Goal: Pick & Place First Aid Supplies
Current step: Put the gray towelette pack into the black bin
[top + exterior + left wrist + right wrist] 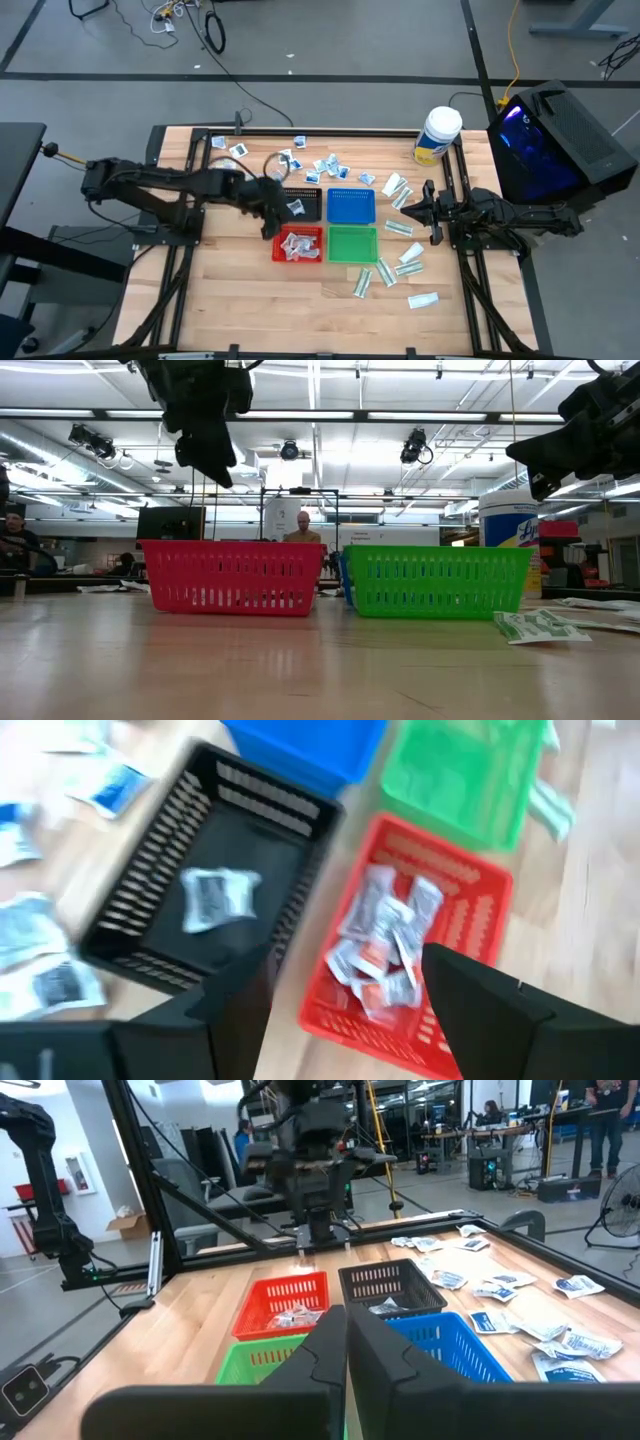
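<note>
left gripper (340, 990) hovering above red tray (299, 245), jaws apart, empty | right gripper (425, 207) waiting, jaws together | advising: be lifting clear of tray walls before reaching for next packet

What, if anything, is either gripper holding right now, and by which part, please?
Nothing is held. The left gripper hangs open and empty above the red tray; the right gripper is shut on nothing.

Light came from overhead: in the low view ceiling strips (470, 415) burned white and glared, leaving the arms as dark silhouettes, and the bench (250, 665) carried a soft sheen with dim reflections of the trays. The high view was evenly lit with faint shadows. The left wrist view was smeared by motion blur, the packets (385, 945) in the red tray (480, 905) indistinct. The right wrist view's near jaws were out of focus.
</note>
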Controlling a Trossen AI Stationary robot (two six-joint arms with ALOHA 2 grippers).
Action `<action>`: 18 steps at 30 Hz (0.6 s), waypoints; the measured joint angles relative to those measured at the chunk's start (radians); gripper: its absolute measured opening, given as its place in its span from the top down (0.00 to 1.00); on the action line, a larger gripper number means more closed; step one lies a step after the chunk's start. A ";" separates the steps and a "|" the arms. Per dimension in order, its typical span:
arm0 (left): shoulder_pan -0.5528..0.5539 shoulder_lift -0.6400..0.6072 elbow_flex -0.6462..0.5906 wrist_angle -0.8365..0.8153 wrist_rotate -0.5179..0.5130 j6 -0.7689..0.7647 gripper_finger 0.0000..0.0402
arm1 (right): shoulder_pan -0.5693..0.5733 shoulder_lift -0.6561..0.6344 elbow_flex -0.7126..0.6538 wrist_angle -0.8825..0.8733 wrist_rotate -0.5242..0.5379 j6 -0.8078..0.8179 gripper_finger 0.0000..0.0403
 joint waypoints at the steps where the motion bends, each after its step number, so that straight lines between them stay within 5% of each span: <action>1: 0.018 -0.012 0.000 -0.007 0.000 0.000 0.35 | 0.000 0.000 0.000 0.000 0.000 0.000 0.96; 7: 0.120 -0.056 0.001 -0.071 0.000 0.025 0.35 | 0.000 0.000 0.000 0.000 0.000 0.000 0.96; 18: 0.306 -0.059 0.000 -0.131 -0.026 0.291 0.35 | 0.000 0.000 0.000 0.000 0.000 0.000 0.96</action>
